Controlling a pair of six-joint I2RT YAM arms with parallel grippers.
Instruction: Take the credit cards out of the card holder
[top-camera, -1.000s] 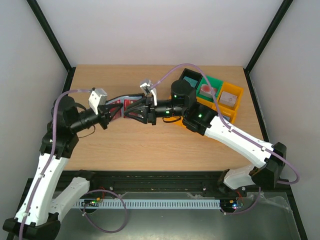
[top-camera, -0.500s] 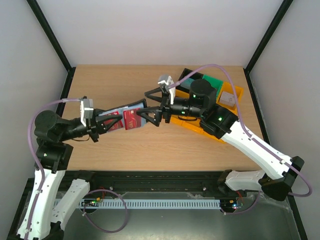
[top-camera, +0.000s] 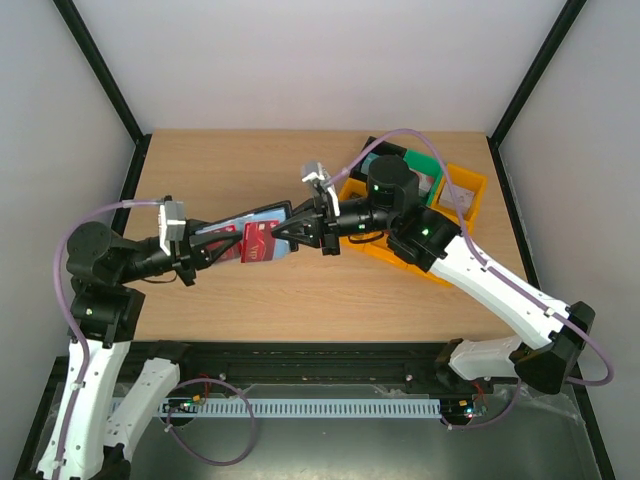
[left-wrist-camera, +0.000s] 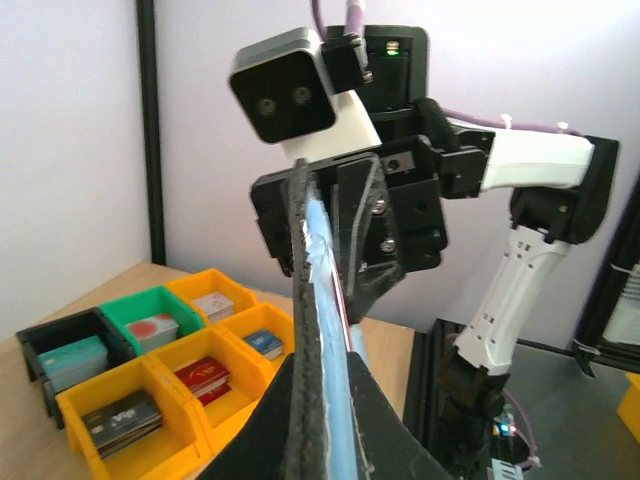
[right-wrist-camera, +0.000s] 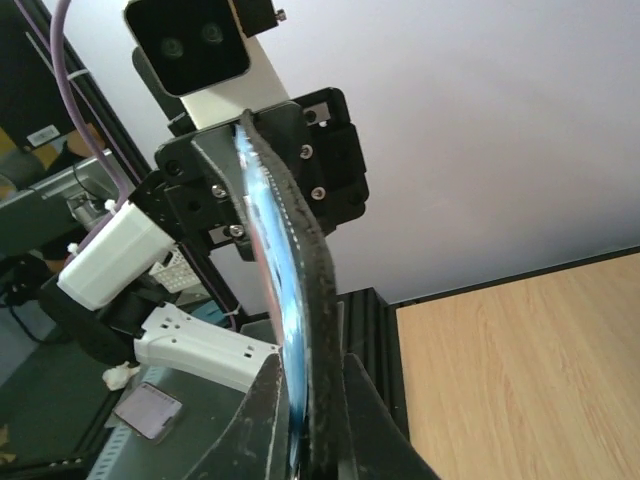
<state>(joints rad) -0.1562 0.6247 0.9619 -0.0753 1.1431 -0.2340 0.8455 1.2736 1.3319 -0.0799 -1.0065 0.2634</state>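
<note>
Above the wooden table (top-camera: 300, 290), the black, blue-lined card holder (top-camera: 262, 216) showing 2 red credit cards (top-camera: 258, 243) is clamped tightly by the left gripper (top-camera: 212, 250) and the right gripper (top-camera: 284, 236).

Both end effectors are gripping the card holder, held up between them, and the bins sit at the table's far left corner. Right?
No: the bins sit at the far right corner, as the top external view shows. The rest stands: left end effector and right end effector both grip the card holder between them.

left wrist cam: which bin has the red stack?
The yellow plastic bin in the middle of the lower row, just below the green plastic bin. Its stack is red; the others hold dark, blue, teal or pale items.
</note>
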